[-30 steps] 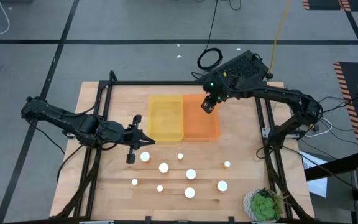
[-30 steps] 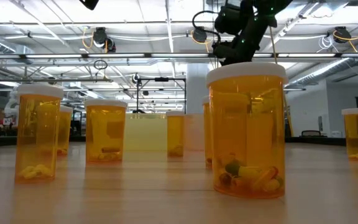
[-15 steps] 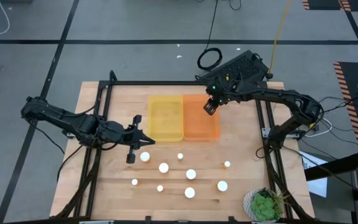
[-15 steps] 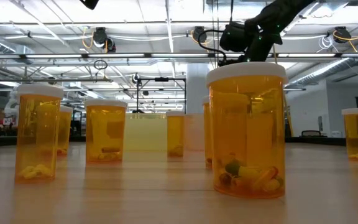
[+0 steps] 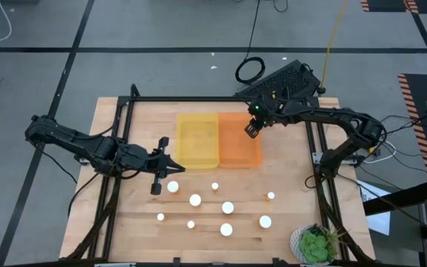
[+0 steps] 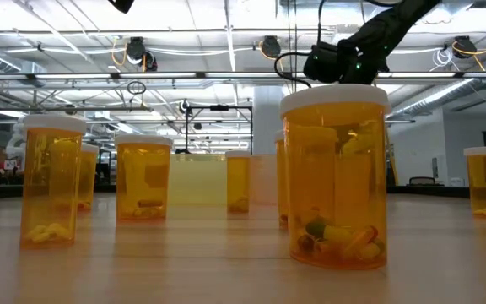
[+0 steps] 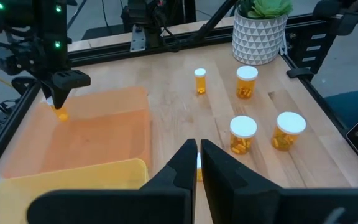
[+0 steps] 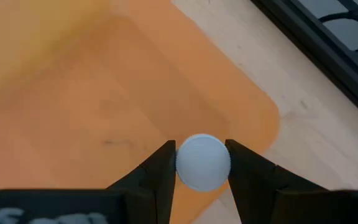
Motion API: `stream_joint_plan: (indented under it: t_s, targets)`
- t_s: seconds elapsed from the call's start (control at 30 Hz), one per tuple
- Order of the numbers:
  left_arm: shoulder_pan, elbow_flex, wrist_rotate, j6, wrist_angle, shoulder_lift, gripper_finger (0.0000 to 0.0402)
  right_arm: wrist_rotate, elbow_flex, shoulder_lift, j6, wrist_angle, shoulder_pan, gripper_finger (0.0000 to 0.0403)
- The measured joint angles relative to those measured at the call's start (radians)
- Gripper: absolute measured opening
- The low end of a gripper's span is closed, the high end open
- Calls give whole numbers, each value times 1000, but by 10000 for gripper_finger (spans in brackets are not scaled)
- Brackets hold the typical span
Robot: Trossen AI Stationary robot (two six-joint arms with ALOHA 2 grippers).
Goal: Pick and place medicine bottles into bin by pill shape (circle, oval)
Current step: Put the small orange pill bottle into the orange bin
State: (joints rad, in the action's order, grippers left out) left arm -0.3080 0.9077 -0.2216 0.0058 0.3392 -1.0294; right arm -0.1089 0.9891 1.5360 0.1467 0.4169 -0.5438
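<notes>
Robotics lab: two dark arms on black frame [image 5: 128, 111] around wooden table [image 5: 288, 163]; overhead trusses [image 6: 184, 78], ceiling lights, grey floor, taped hazard stripes [image 5: 410, 85], trailing cables.

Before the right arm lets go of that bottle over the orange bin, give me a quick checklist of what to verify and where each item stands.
1. Right tool shut on the bottle: ok, both fingers press the white cap.
2. Bottle over the orange bin: ok, the right wrist view shows the bin floor under it, close to one corner.
3. Bin floor below free of other bottles: ok in the part that shows.
4. Pill shape matches this bin: cannot tell, only the cap shows.
5. Left tool out of the way: ok, it sits shut beside the yellow bin.
6. Height above the bin floor: cannot tell.
</notes>
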Motion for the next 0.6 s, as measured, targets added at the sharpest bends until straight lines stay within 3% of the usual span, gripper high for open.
stream_joint_plan:
  t_s: [0.6]
  targets:
    - [0,0,-7,17,-1,0,26,6,-42,0,10,-69,0,139]
